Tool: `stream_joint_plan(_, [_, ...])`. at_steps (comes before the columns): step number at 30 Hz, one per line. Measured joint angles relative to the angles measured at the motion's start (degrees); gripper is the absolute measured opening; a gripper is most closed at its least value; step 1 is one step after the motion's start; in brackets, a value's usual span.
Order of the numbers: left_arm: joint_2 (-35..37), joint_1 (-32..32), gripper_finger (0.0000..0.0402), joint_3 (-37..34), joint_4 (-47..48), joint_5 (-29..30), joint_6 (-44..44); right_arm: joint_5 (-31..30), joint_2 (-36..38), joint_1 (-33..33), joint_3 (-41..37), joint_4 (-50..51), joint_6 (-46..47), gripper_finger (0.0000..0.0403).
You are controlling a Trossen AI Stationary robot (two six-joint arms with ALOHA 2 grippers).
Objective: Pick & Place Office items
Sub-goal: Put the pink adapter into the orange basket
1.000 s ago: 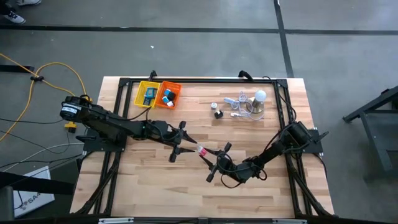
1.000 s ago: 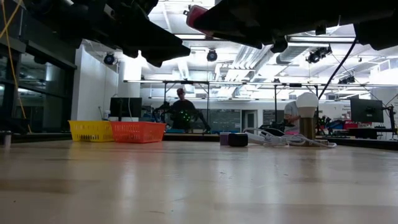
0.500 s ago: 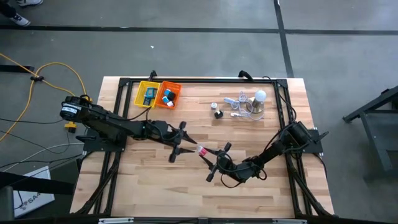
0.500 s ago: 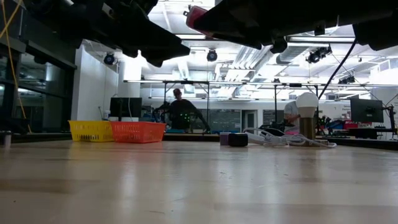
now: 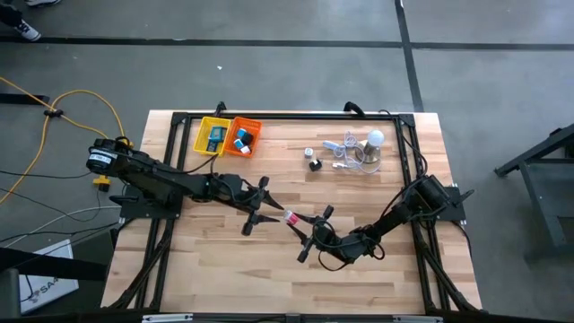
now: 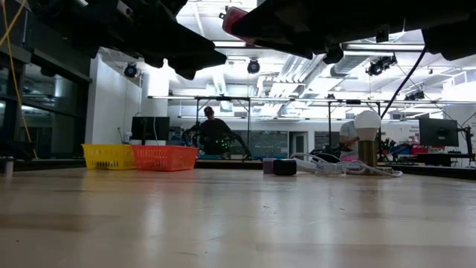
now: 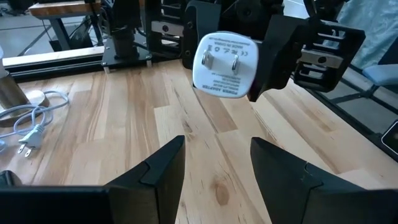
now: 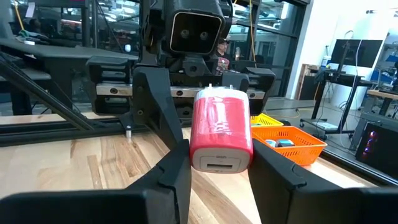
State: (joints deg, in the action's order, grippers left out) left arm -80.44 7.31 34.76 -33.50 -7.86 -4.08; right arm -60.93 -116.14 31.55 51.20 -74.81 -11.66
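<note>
A pink-red charger plug with a white pronged face (image 8: 221, 134) sits in my right gripper (image 8: 219, 163), above the middle of the table (image 5: 291, 217). In the left wrist view its white face with two prongs (image 7: 225, 64) points at my left gripper (image 7: 214, 163). My left gripper is open and stands just short of the plug on its left side (image 5: 267, 208). In the low view the plug (image 6: 234, 15) is high above the tabletop. Other small blue, white and black pieces lie in the yellow basket (image 5: 203, 142) and the orange basket (image 5: 254, 134). My right gripper pinches the plug by its two pink-red side walls (image 8: 199, 130), one finger (image 8: 171, 165) on each side. The fingers come roughly level from the table's near right. The plug is lifted clear of the table, its pronged white face (image 7: 225, 64) turned away from the gripper.
The two baskets stand side by side at the far left of the table. A round white light bulb (image 5: 375, 139) and a white cable (image 5: 343, 148) lie far right, with one small white piece and one small black piece beside them. A person (image 6: 212, 130) is in the room behind.
</note>
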Motion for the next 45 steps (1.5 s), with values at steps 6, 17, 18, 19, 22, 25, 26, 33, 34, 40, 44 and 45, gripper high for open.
stream_joint_plan(6, [0.0,0.0,0.0177,0.0,0.0,0.0,0.0,0.0,0.0,0.0,0.0,0.0,0.0,0.0117])
stream_joint_plan(17, [0.0,0.0,0.0177,0.0,0.0,-0.2,0.0,1.1,0.0,0.0,0.0,0.0,0.0,0.0117])
stream_joint_plan(18, [0.0,0.0,0.0177,0.0,0.0,-0.2,0.0,1.1,0.0,0.0,0.0,0.0,0.0,0.0117])
stream_joint_plan(19, [0.0,0.0,0.0177,0.0,0.0,-0.2,0.0,1.1,0.0,0.0,0.0,0.0,0.0,0.0117])
stream_joint_plan(22, [0.0,0.0,0.0177,0.0,-0.1,-0.1,0.0,1.1,0.0,0.0,0.0,0.0,0.0,0.0117])
stream_joint_plan(25, [0.0,0.0,0.0177,0.0,-0.4,-0.1,0.0,1.1,0.0,0.0,0.0,0.0,0.0,0.0117])
stream_joint_plan(26, [0.0,0.0,0.0177,0.0,-0.5,-0.1,0.0,1.1,0.0,0.0,0.0,0.0,0.0,0.0117])
stream_joint_plan(33, [0.0,0.0,0.0177,0.0,-0.5,-0.1,0.0,1.1,0.0,0.0,0.0,0.0,0.0,0.0117])
stream_joint_plan(34, [0.0,0.0,0.0177,0.0,-0.5,-0.1,0.0,1.1,0.0,0.0,0.0,0.0,0.0,0.0117])
stream_joint_plan(40, [0.0,0.0,0.0177,0.0,-1.8,0.1,-0.4,2.2,0.0,0.0,0.0,0.6,0.0,0.0117])
stream_joint_plan(44, [0.0,0.0,0.0177,0.0,-3.5,-1.3,-0.4,4.1,0.0,0.0,0.0,0.5,0.0,0.0117])
stream_joint_plan(45, [0.0,0.0,0.0177,0.0,-3.9,-2.2,-0.4,4.0,0.0,0.0,0.0,0.5,0.0,0.0117])
